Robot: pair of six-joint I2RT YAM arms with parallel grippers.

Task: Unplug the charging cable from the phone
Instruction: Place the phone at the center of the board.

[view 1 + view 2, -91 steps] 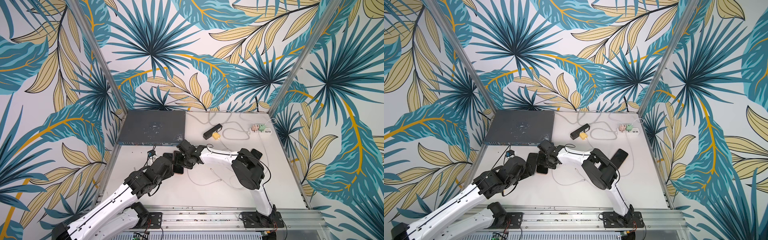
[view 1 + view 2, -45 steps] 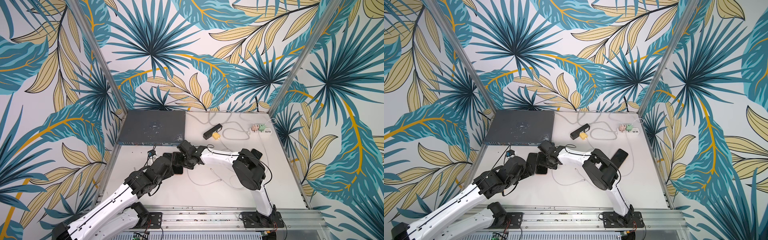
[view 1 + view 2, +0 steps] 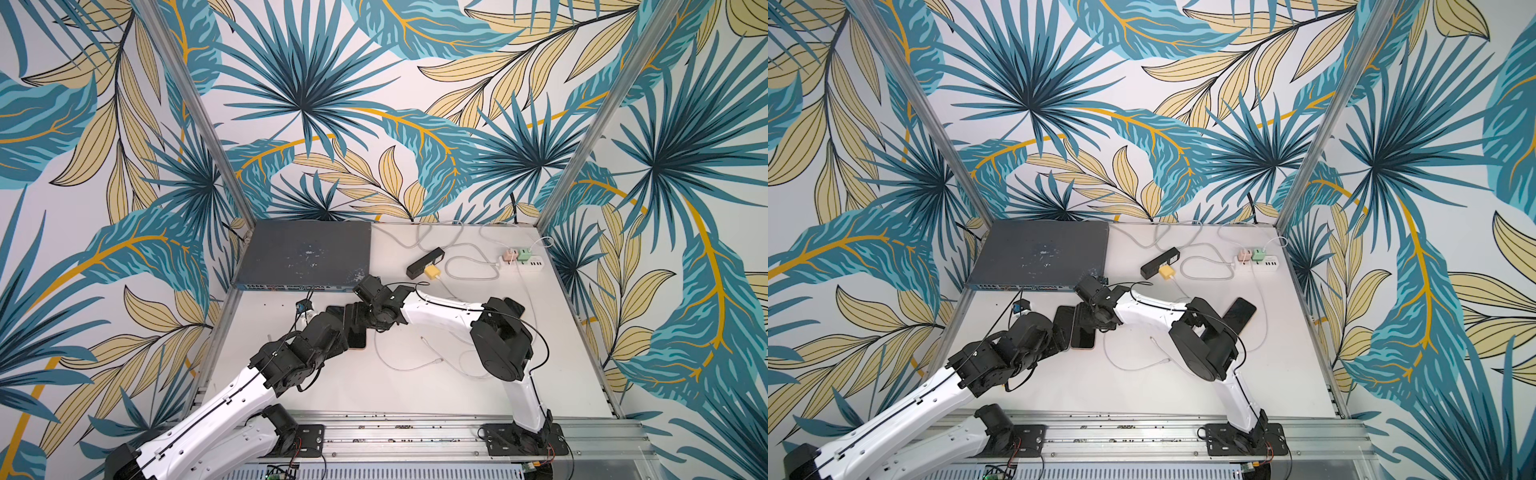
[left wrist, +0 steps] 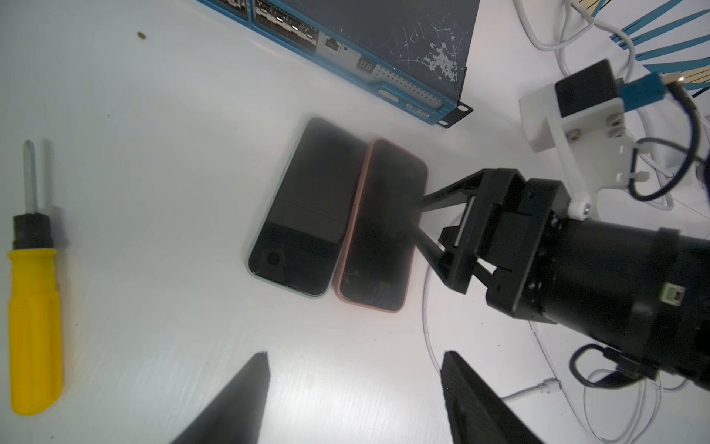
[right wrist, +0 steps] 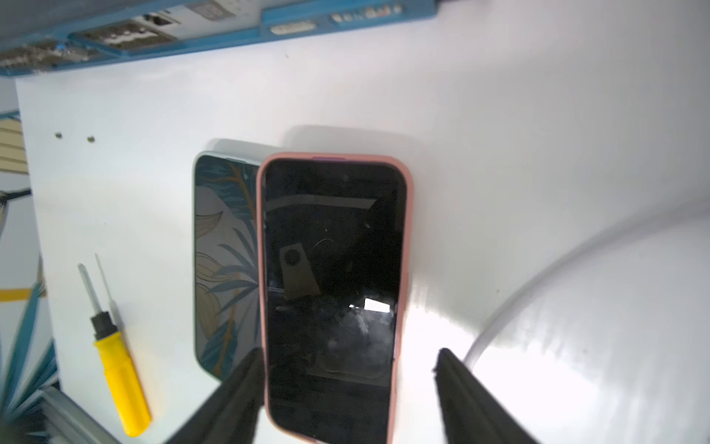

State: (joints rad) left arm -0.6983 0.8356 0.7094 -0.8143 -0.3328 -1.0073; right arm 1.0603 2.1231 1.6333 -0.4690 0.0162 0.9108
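Note:
Two phones lie side by side left of centre. The pink-cased phone [image 5: 334, 250] [image 4: 380, 250] [image 3: 1082, 336] touches a pale-green-cased phone [image 5: 223, 250] [image 4: 307, 215]. My right gripper [image 5: 347, 355] [image 4: 413, 217] [image 3: 1088, 320] points down over the pink phone's far end, open. It straddles the phone's width: one finger sits at the seam between the phones, the other stands clear. The white charging cable [image 4: 424, 307] [image 3: 399, 368] curves past the pink phone, with a loose end on the table. My left gripper [image 4: 353, 355] hovers open over bare table near the phones' near ends.
A grey-and-blue network switch [image 3: 303, 253] stands at the back left. A yellow screwdriver [image 4: 34, 307] lies left of the phones. A third dark phone [image 3: 1239, 313] lies on the right by my right arm's elbow. A power strip [image 3: 523, 262] and a black adapter [image 3: 426, 262] sit at the back among cables.
My right gripper has risen slightly over the pink phone and its jaws have narrowed around it. The left arm has not moved.

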